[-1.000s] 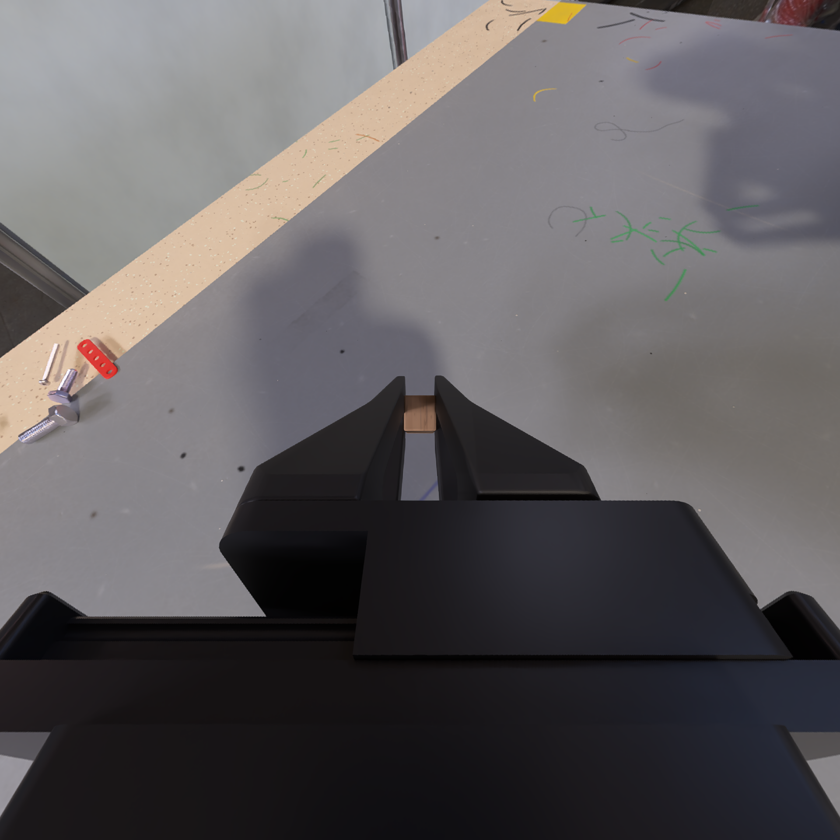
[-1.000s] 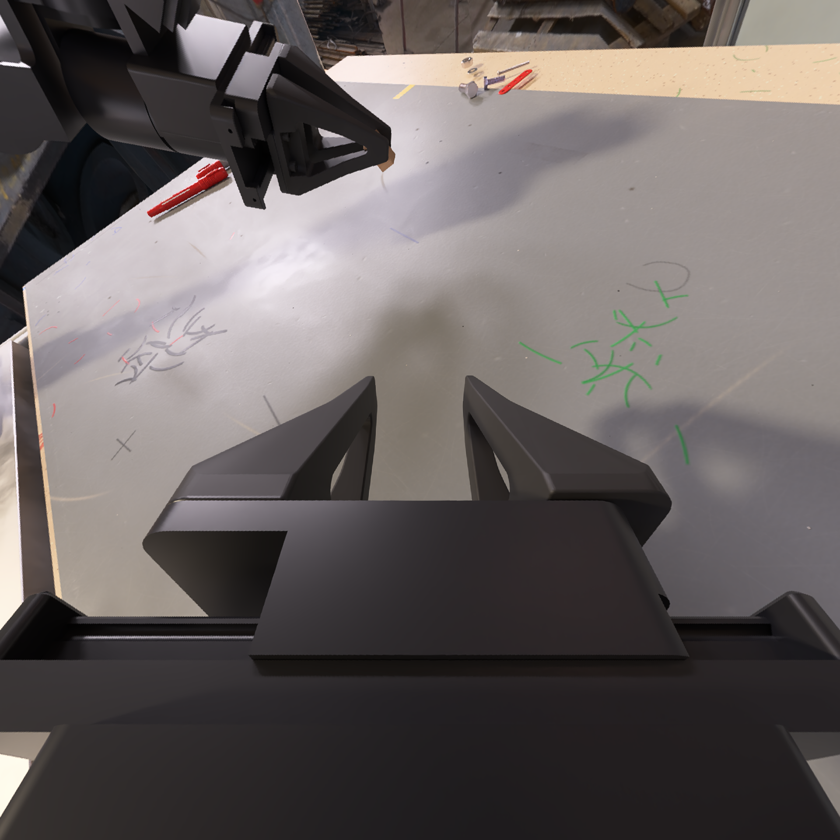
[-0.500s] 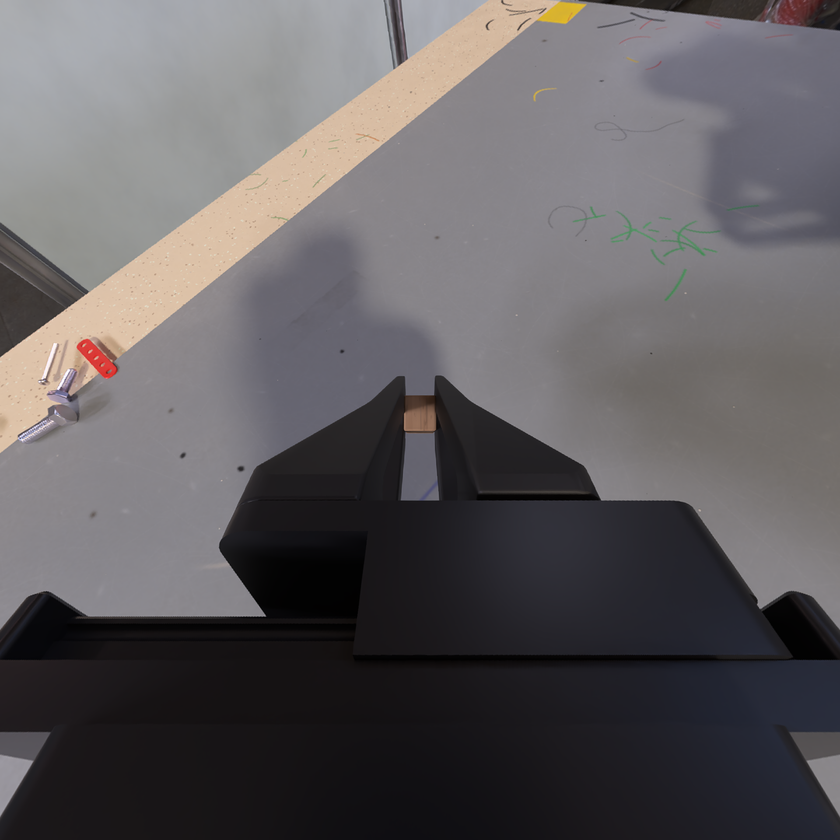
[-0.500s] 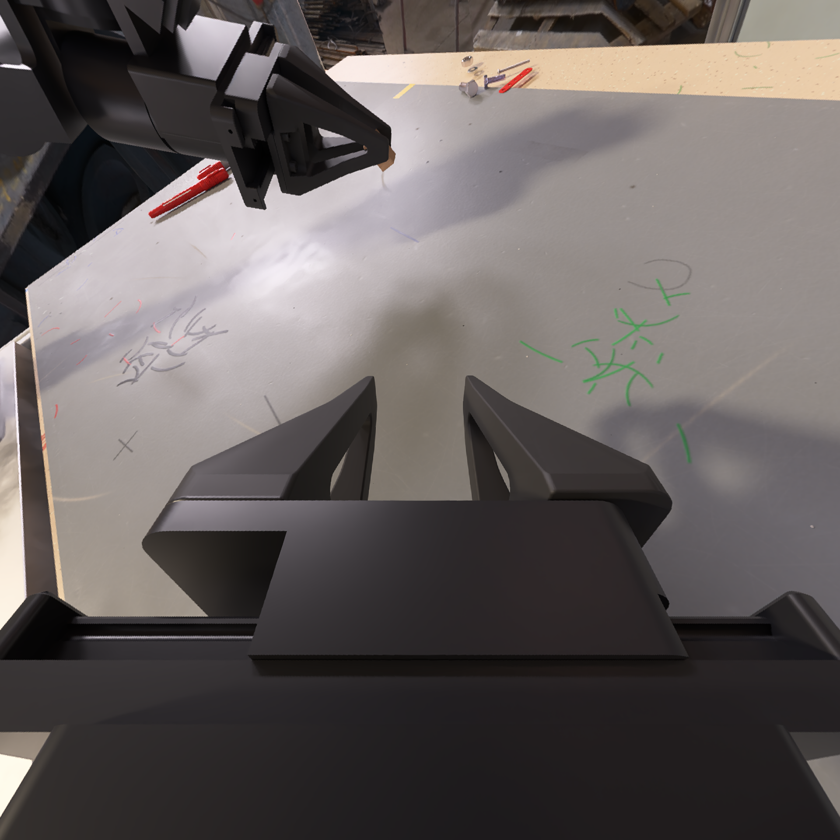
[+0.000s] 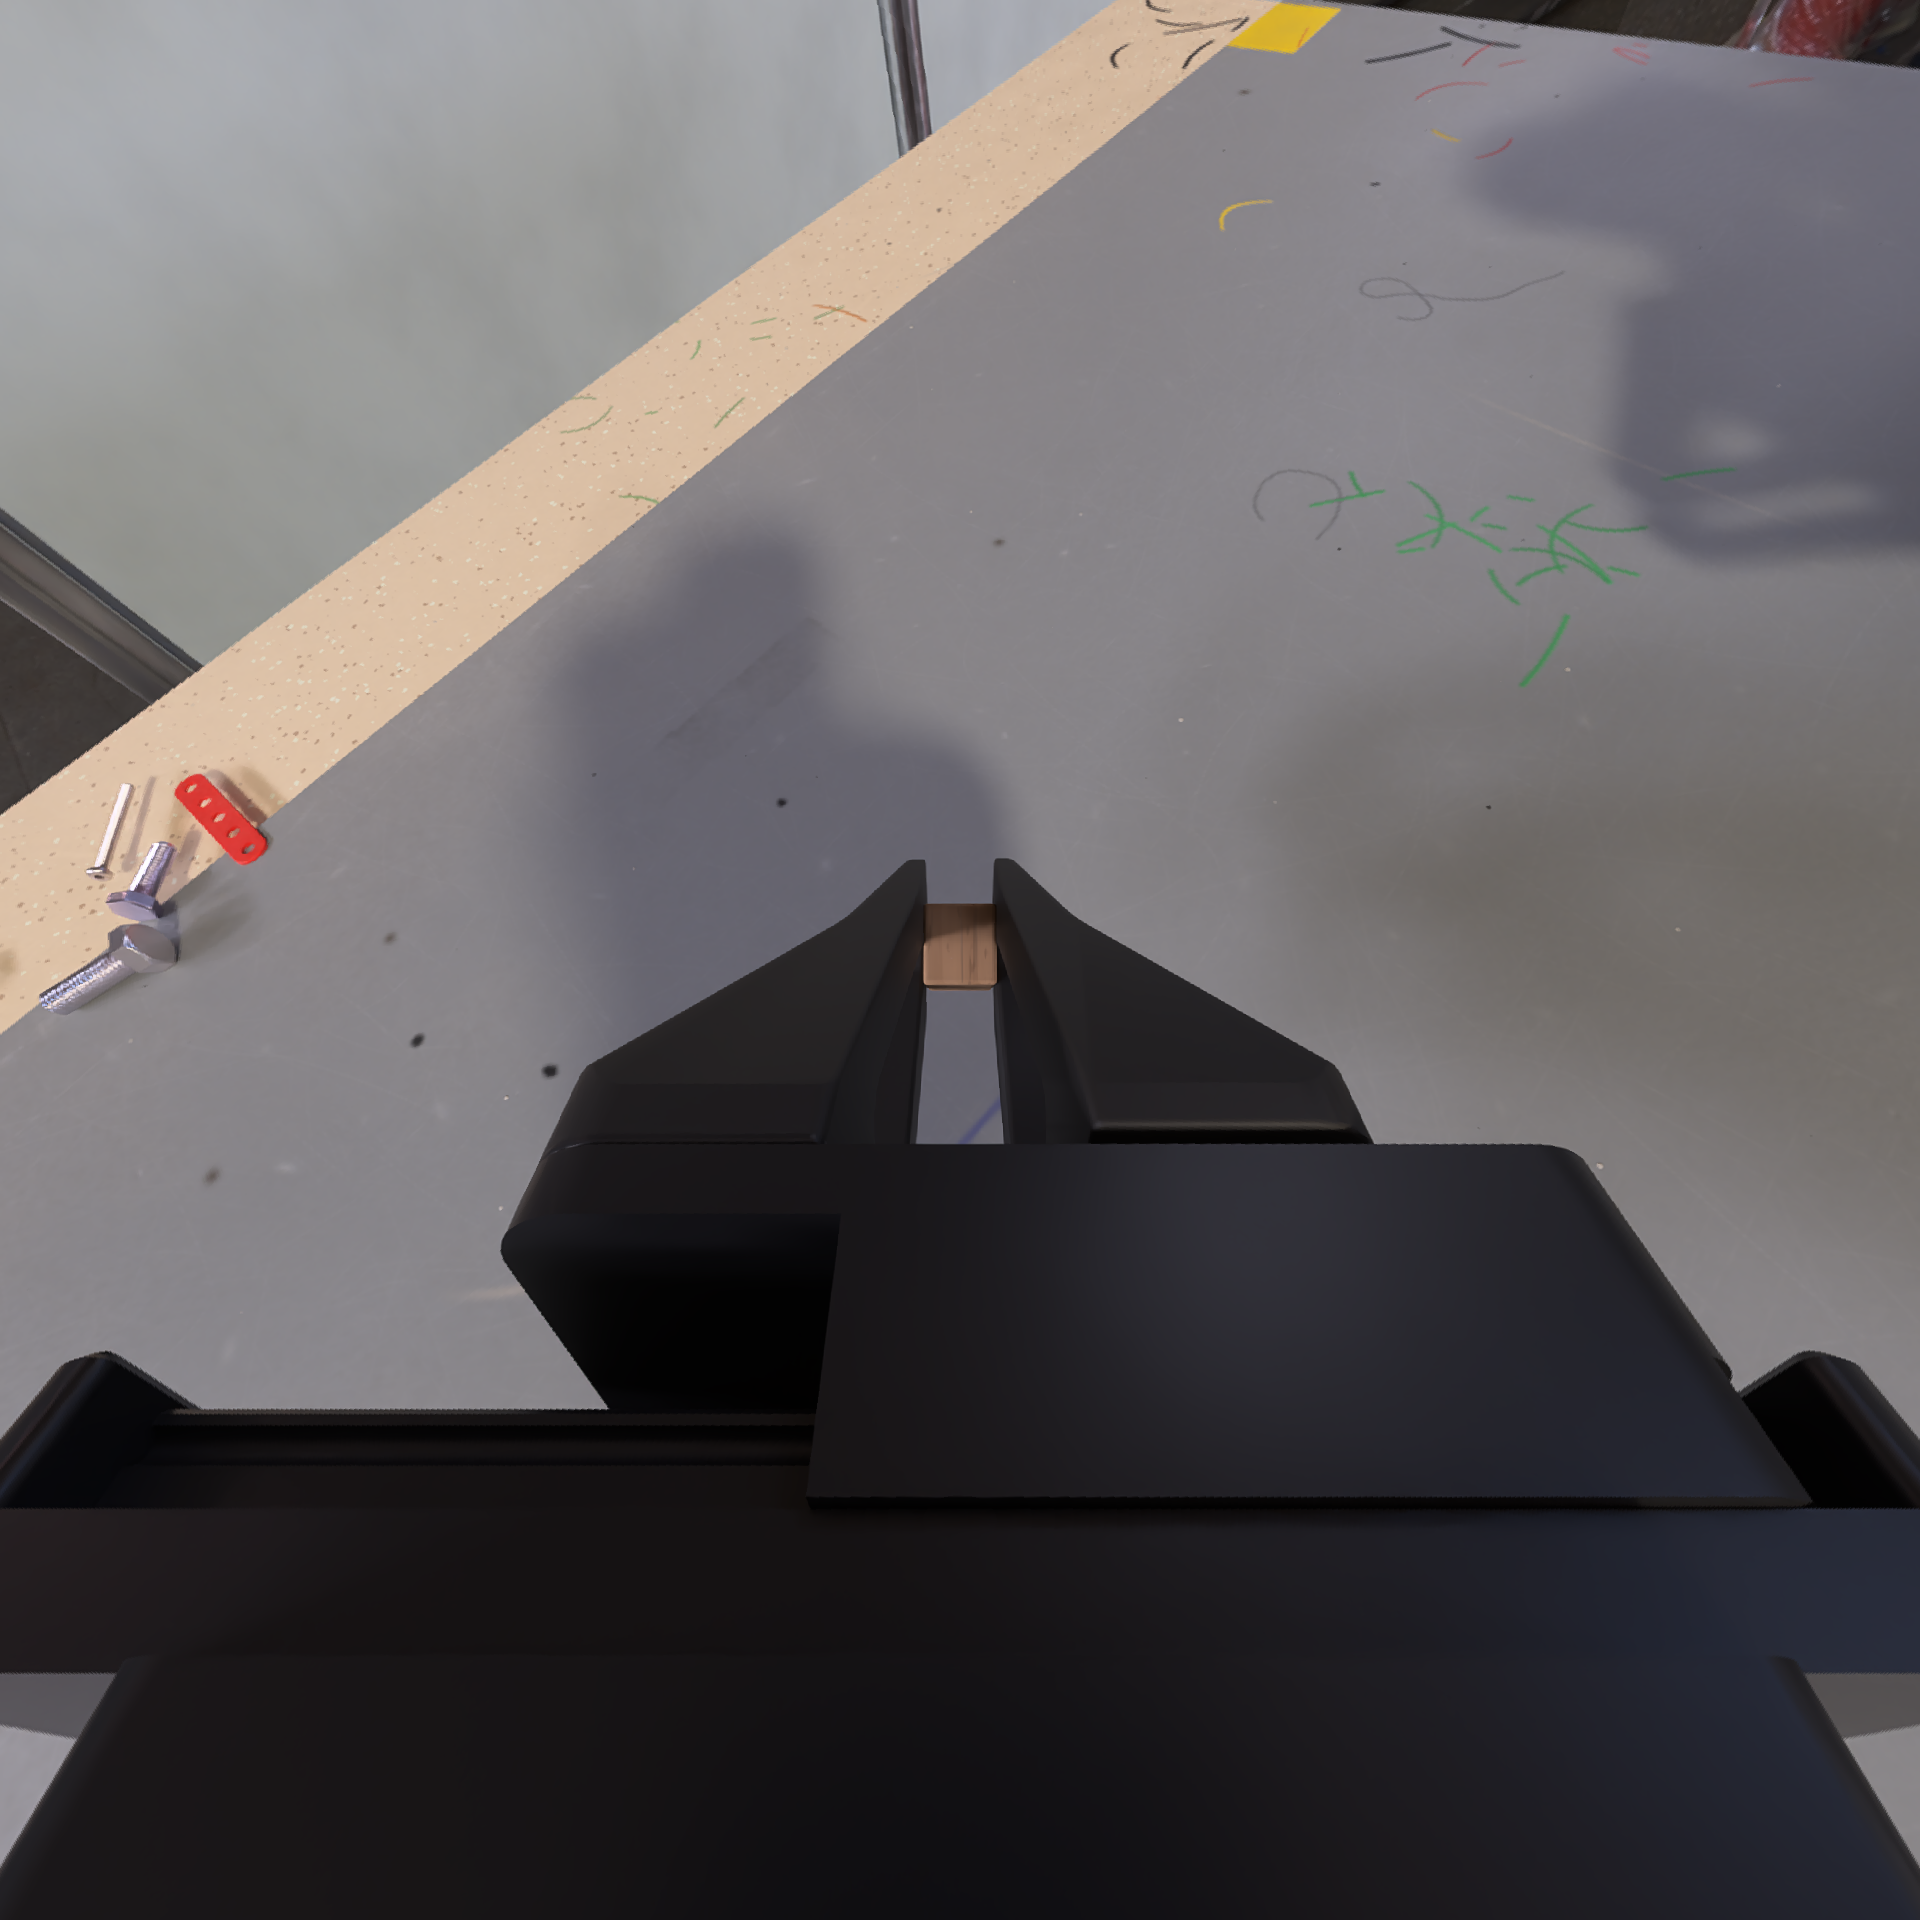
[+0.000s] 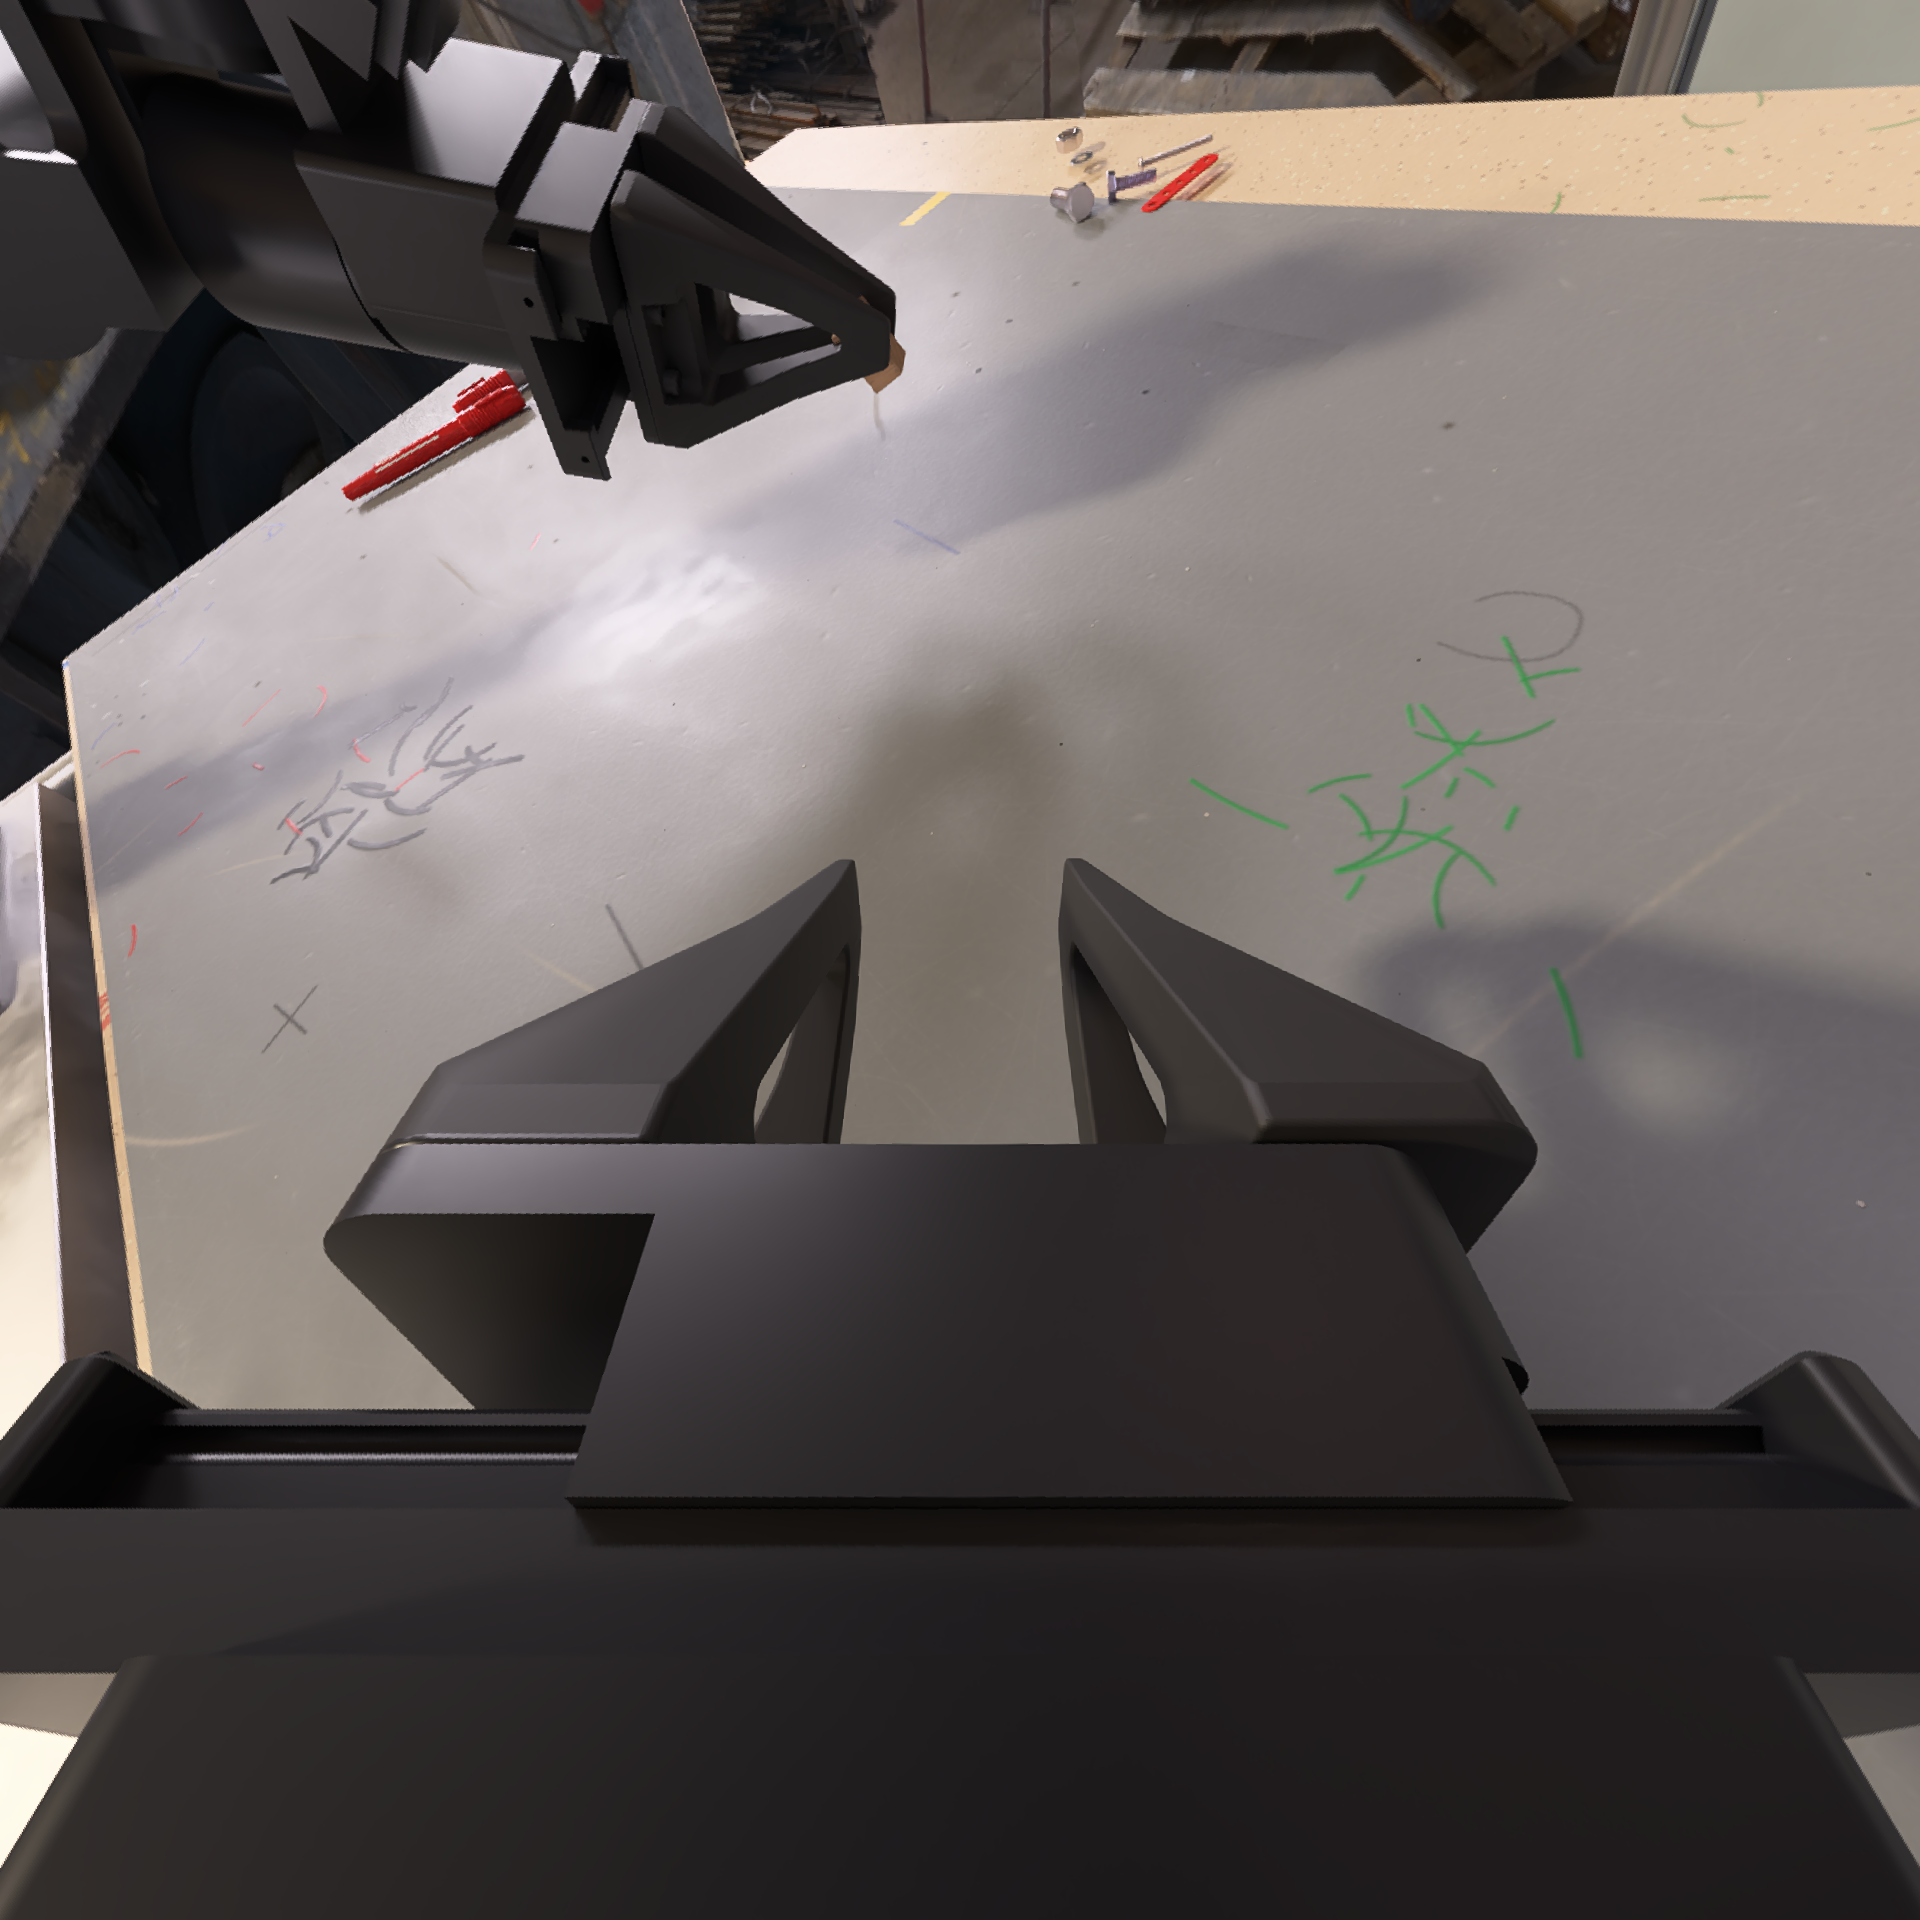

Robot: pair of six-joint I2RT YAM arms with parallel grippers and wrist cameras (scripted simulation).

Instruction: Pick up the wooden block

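Left gripper (image 5: 959, 883) at frame centre, closed tight on block (image 5: 959, 943), pinched near fingertips, lifted off table (image 5: 1247, 831). Risk: shallow tip grip, block may slip or twist out if jolted. Block's long axis unclear; visible face runs along fingers. Right gripper (image 6: 958, 883) parted, empty. Bolts (image 5: 109, 961) left edge.

matt wooden block (image 5: 959, 943); shiny metal bolts (image 5: 109, 966); perhaps plastic red strip (image 5: 220, 819).
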